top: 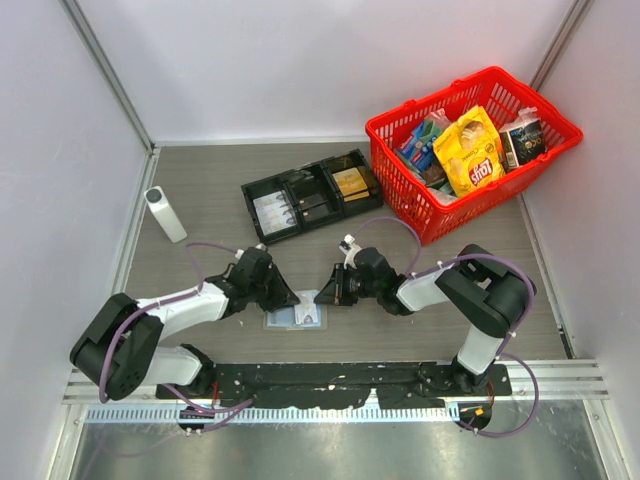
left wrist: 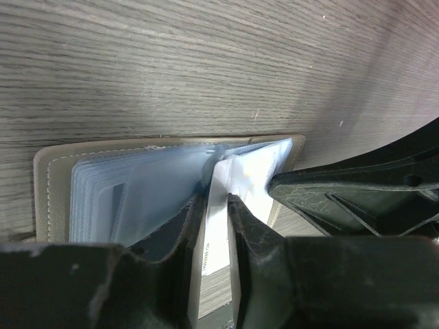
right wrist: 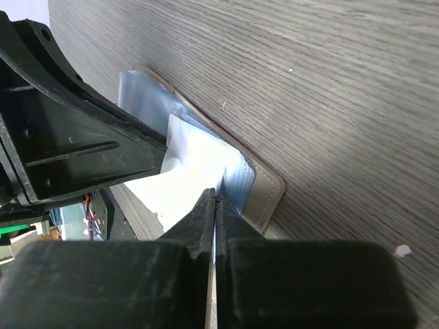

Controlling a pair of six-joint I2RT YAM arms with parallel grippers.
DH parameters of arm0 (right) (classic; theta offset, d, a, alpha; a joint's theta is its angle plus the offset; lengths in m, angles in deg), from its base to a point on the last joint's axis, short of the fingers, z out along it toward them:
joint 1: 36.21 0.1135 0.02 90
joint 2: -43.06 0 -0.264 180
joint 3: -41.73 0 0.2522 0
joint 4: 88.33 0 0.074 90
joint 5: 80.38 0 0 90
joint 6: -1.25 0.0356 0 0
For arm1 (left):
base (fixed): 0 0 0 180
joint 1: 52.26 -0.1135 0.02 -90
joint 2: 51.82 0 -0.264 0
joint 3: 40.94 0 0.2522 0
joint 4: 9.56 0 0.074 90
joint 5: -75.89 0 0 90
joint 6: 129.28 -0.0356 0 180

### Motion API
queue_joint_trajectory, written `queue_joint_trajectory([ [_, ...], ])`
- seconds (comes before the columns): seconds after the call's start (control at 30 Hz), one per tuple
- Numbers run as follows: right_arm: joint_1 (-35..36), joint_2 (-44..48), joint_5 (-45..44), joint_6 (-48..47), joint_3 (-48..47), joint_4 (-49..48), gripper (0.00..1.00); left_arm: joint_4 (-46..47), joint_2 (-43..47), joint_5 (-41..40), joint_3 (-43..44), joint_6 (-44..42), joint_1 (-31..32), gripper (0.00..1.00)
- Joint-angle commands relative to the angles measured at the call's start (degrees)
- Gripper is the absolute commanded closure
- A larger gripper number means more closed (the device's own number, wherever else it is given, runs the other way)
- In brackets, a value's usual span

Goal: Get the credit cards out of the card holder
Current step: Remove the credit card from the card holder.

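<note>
The grey card holder lies open on the table between my two grippers. In the left wrist view its stitched rim frames a fan of clear sleeves. A white credit card stands on edge between the fingers of my left gripper, whose jaws sit a little apart around it. My right gripper is shut on the thin edge of a card at the holder's corner, beside a lifted white card. From above, the left gripper and right gripper nearly meet.
A long black compartmented tray lies behind the arms, with a gold flat rectangle in one bay. A red basket of snack packs stands at the back right. A white upright box stands at the left.
</note>
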Motion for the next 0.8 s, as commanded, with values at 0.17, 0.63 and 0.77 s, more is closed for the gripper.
queue_joint_trajectory([
  [0.17,0.1,-3.3,-3.4,-3.4,1.1,9.1,0.98,0.0,-1.5,-4.1,-3.1,-2.1,-0.3,0.91],
  [0.63,-0.4,-3.3,-4.9,-3.7,1.2,9.8,0.98,-6.4,10.5,-7.5,-3.2,-2.9,-0.4,1.00],
  [0.77,-0.3,-3.0,-5.1,-4.2,0.6,10.7,0.98,-7.7,10.9,-7.6,-3.5,-2.9,-0.3,1.00],
])
